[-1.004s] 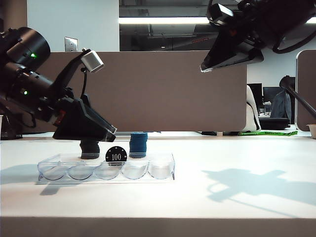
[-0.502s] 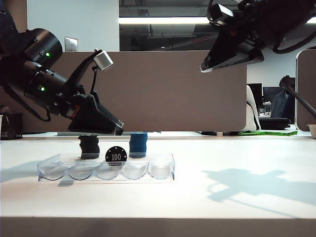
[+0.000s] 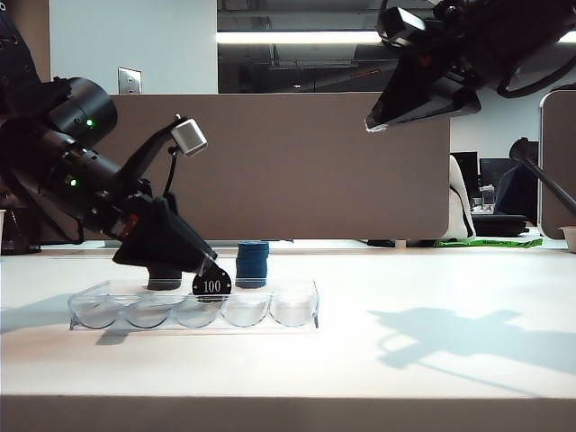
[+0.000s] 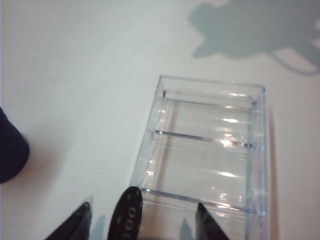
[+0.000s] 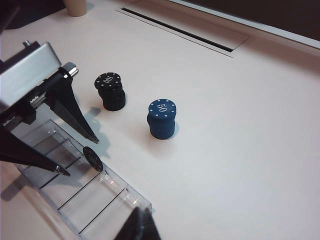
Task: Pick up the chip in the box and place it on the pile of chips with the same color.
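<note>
While left claw gapes astride chip in box, blue stack near — right claw raised, seemingly shut.

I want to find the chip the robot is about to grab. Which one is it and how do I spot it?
Look at the long clear box on the white table, with the left gripper open around its middle. The chip stands on edge in the box, between that gripper's fingers. It is the only chip alone and upright; the black pile and blue pile lie flat behind the box.
</note>
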Robot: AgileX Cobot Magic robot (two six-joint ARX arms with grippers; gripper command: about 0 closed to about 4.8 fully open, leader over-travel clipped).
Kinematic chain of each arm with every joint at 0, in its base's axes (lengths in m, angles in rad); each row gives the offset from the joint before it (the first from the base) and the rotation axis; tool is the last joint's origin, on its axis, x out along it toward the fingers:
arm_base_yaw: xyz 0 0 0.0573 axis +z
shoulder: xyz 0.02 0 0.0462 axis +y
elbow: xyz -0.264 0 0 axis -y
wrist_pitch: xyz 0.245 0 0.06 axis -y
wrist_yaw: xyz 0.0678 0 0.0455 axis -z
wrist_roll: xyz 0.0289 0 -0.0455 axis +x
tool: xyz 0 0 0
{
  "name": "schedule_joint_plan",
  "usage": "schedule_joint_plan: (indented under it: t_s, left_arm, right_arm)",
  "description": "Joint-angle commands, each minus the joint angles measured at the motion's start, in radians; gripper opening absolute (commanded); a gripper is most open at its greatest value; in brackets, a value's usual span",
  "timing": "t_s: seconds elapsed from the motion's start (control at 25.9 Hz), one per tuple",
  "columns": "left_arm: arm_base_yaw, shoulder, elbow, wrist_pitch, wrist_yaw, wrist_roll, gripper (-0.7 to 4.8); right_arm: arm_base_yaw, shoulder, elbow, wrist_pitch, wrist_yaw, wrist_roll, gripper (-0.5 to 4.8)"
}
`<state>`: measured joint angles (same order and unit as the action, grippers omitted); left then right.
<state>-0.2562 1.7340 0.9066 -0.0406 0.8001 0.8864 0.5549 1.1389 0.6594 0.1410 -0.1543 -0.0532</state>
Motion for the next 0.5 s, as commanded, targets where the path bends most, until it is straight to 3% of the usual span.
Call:
schedule_joint_plan:
  t_s: [0.04,0.42,0.5]
  left_arm:
    - [0.000,0.015,0.003,0.023,0.004,0.003,2.68]
    - [0.000,0.047,0.003,0.102,-0.012,-0.035,2.67]
    - [0.000,0.049,0.003,0.102,-0.012,-0.035,2.45]
  right_arm:
    - [0.001,-0.003,0.004,0.012,-0.002,-0.004,-0.05]
    - [0.001,-0.003,0.004,0.012,-0.002,-0.004,-0.05]
    - [0.001,-0.003,0.004,0.012,-0.002,-0.004,-0.05]
